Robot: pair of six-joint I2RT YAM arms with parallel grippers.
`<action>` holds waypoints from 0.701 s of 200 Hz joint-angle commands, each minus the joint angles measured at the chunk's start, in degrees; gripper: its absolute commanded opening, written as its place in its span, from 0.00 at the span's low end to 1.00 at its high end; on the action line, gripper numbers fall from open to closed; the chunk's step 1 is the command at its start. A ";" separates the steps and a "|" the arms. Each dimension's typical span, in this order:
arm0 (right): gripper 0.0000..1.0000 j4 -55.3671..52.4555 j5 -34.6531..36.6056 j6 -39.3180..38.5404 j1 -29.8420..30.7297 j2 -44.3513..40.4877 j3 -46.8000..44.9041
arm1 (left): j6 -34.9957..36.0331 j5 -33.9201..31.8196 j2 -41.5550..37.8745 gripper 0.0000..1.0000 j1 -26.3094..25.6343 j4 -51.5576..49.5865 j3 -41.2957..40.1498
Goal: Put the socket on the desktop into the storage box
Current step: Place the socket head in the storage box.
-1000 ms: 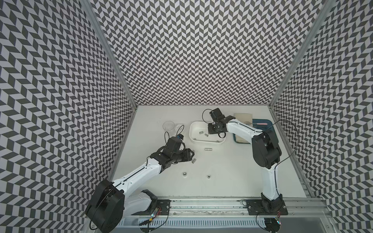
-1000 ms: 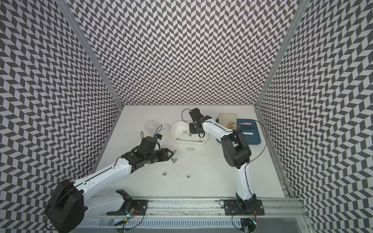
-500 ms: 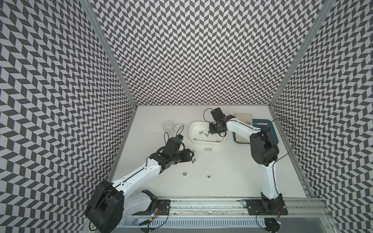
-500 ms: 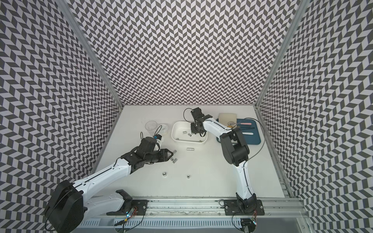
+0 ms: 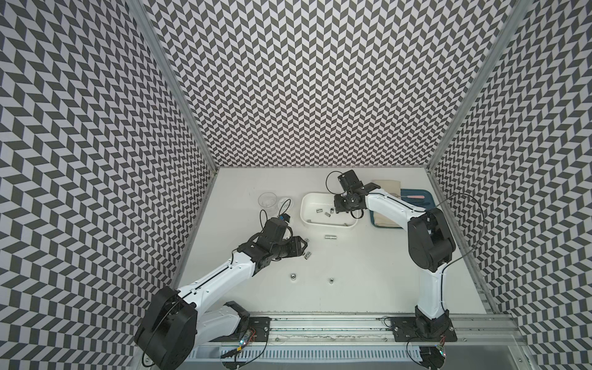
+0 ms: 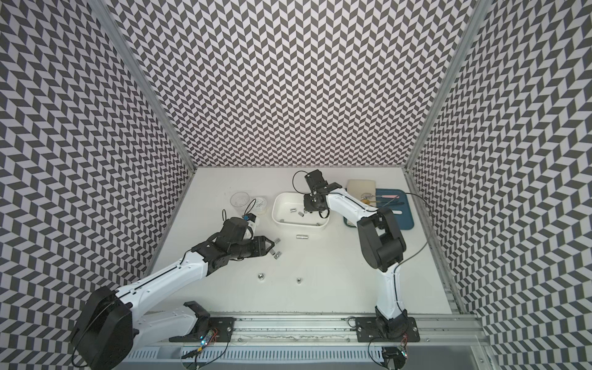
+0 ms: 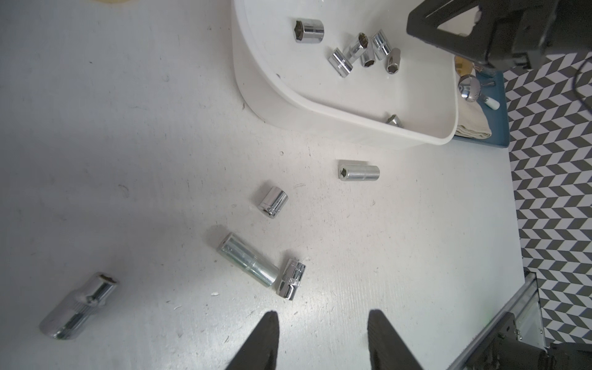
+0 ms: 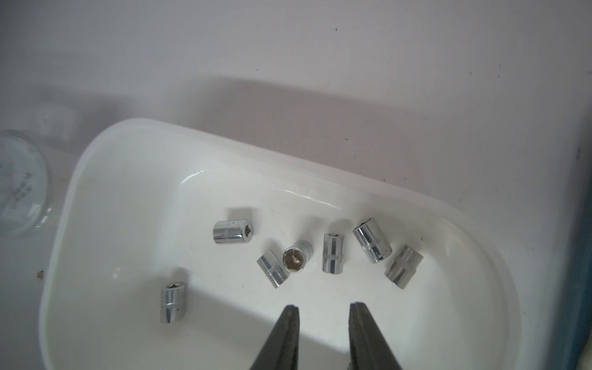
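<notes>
— Where is the next socket found, and by which arm is it reached soonest?

— A long socket (image 7: 248, 264) is seen flat on the worktop (image 5: 368, 272), just off the left hand (image 5: 303, 246) at about 4 o'clock in both top views. Its long axis is set oblique to the closing line. That hand is held partly open and empty.

— And the right hand (image 8: 323, 309)?

— It is narrowly parted and empty, over the storage box (image 5: 326, 226), which lies at 1 o'clock from the left hand.

The white box (image 5: 330, 225) sits upright on the desktop (image 5: 368, 272), with eight chrome sockets (image 8: 233, 231) scattered inside. Seven loose sockets (image 5: 331, 237) lie on the desktop near it, two of them touching.
</notes>
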 commanded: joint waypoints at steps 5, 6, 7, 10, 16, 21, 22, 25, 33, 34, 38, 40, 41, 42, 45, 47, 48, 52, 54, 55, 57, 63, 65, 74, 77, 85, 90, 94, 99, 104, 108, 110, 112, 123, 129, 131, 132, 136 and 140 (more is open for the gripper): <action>0.31 2.84 -0.65 -0.44 1.06 -3.75 -1.96 | 0.90 -0.71 -1.02 0.49 0.67 0.27 -0.58; 0.31 2.85 -0.64 -0.47 1.06 -3.82 -2.03 | 0.90 -0.71 -1.01 0.49 0.68 0.28 -0.54; 0.31 2.86 -0.64 -0.48 1.06 -3.85 -2.07 | 0.90 -0.71 -1.00 0.48 0.72 0.28 -0.56; 0.31 2.79 -0.63 -0.43 1.14 -4.00 -2.22 | 0.84 -0.72 -1.01 0.49 0.80 0.24 -0.51; 0.31 2.86 -0.64 -0.39 1.32 -4.46 -2.52 | 0.83 -0.78 -1.00 0.49 0.85 0.21 -0.51; 0.31 2.86 -0.56 -0.36 1.52 -4.89 -2.64 | 0.87 -0.75 -1.08 0.49 0.93 0.19 -0.57; 0.31 2.86 -0.56 -0.38 1.51 -4.96 -2.72 | 0.84 -0.77 -1.08 0.49 0.98 0.19 -0.53; 0.31 2.94 -0.48 -0.35 1.57 -5.26 -2.91 | 0.89 -0.81 -1.09 0.49 1.02 0.19 -0.57; 0.31 3.10 -0.48 -0.38 1.72 -5.91 -3.35 | 0.84 -0.92 -1.10 0.49 1.24 0.08 -0.66; 0.31 3.16 -0.60 -0.39 1.74 -5.95 -3.39 | 0.87 -0.95 -1.09 0.49 1.27 0.09 -0.62; 0.31 3.21 -0.68 -0.39 1.91 -6.27 -3.61 | 0.82 -1.05 -1.16 0.49 1.41 0.00 -0.65; 0.31 3.26 -0.72 -0.33 1.96 -6.39 -3.71 | 0.84 -1.06 -1.26 0.49 1.45 -0.03 -0.65; 0.31 3.28 -0.77 -0.36 1.95 -6.54 -3.74 | 0.87 -1.01 -1.26 0.49 1.42 -0.01 -0.66; 0.31 3.29 -0.79 -0.34 2.04 -6.66 -3.80 | 0.88 -1.04 -1.26 0.48 1.49 0.01 -0.67; 0.31 3.37 -0.82 -0.36 2.16 -6.95 -3.98 | 0.83 -1.03 -1.29 0.49 1.61 -0.06 -0.66; 0.31 3.38 -0.95 -0.32 2.18 -7.09 -4.11 | 0.88 -1.05 -1.27 0.49 1.68 -0.11 -0.67; 0.31 3.39 -0.97 -0.32 2.19 -7.20 -4.16 | 0.85 -1.06 -1.31 0.49 1.71 -0.09 -0.67; 0.31 3.52 -1.17 -0.32 2.36 -7.65 -4.48 | 0.84 -1.14 -1.42 0.49 1.88 -0.20 -0.67; 0.31 3.62 -1.22 -0.31 2.42 -7.73 -4.65 | 0.88 -1.10 -1.39 0.49 1.94 -0.17 -0.67; 0.31 3.68 -1.24 -0.31 2.45 -7.78 -4.69 | 0.88 -1.17 -1.41 0.49 1.97 -0.25 -0.67; 0.31 3.77 -1.23 -0.33 2.58 -8.13 -4.95 | 0.91 -1.20 -1.43 0.49 2.05 -0.27 -0.63; 0.31 4.07 -1.30 -0.32 2.84 -8.86 -5.60 | 0.94 -1.38 -1.45 0.49 2.28 -0.44 -0.67; 0.31 4.22 -1.38 -0.38 3.00 -9.13 -5.85 | 0.91 -1.45 -1.51 0.49 2.37 -0.47 -0.67; 0.32 4.74 -1.52 -0.30 3.49 -10.11 -6.98 | 1.00 -1.42 -1.69 0.49 2.83 -0.74 -0.76; 0.32 4.94 -1.60 -0.23 3.70 -10.46 -7.33 | 1.07 -1.47 -1.77 0.49 2.99 -0.76 -0.72; 0.32 5.39 -2.01 -0.22 4.17 -11.54 -8.39 | 1.10 -1.65 -1.94 0.49 3.42 -0.96 -0.70; 0.32 5.77 -2.27 -0.18 4.50 -12.09 -9.12 | 1.14 -1.79 -2.04 0.49 3.68 -1.00 -0.69; 0.32 6.16 -2.43 -0.06 4.76 -12.60 -9.66 | 1.21 -1.85 -2.12 0.49 3.85 -1.10 -0.71; 0.32 6.65 -2.64 -0.02 5.17 -13.33 -10.51 | 1.25 -1.99 -2.14 0.49 4.09 -1.17 -0.74; 0.32 7.01 -3.06 0.10 5.40 -14.04 -11.31 | 1.32 -2.07 -2.14 0.49 4.41 -1.30 -0.63; 0.32 7.56 -3.24 0.13 5.73 -14.66 -12.11 | 1.26 -2.22 -2.22 0.49 4.64 -1.37 -0.67; 0.32 7.80 -3.45 0.13 5.84 -14.95 -12.43 | 1.34 -2.32 -2.23 0.49 4.74 -1.43 -0.63; 0.32 7.92 -3.52 0.13 5.99 -15.26 -12.75 | 1.38 -2.32 -2.18 0.49 4.90 -1.46 -0.66; 0.32 9.24 -4.28 0.23 6.82 -17.00 -14.95 | 1.48 -2.50 -2.18 0.49 5.61 -1.63 -0.62; 0.32 9.98 -4.83 0.22 7.31 -17.93 -16.12 | 1.47 -2.64 -2.13 0.49 5.97 -1.72 -0.69; 0.32 10.16 -4.99 0.22 7.50 -18.16 -16.50 | 1.46 -2.71 -2.14 0.49 6.06 -1.73 -0.74; 0.32 10.29 -5.01 0.22 7.58 -18.27 -16.64 | 1.49 -2.72 -2.14 0.49 6.14 -1.78 -0.71; 0.32 10.71 -5.31 0.26 7.89 -18.83 -17.34 | 1.43 -2.85 -2.14 0.49 6.41 -1.87 -0.74; 0.32 11.11 -5.58 0.34 8.23 -19.41 -18.05 | 1.47 -2.93 -2.21 0.49 6.65 -1.91 -0.84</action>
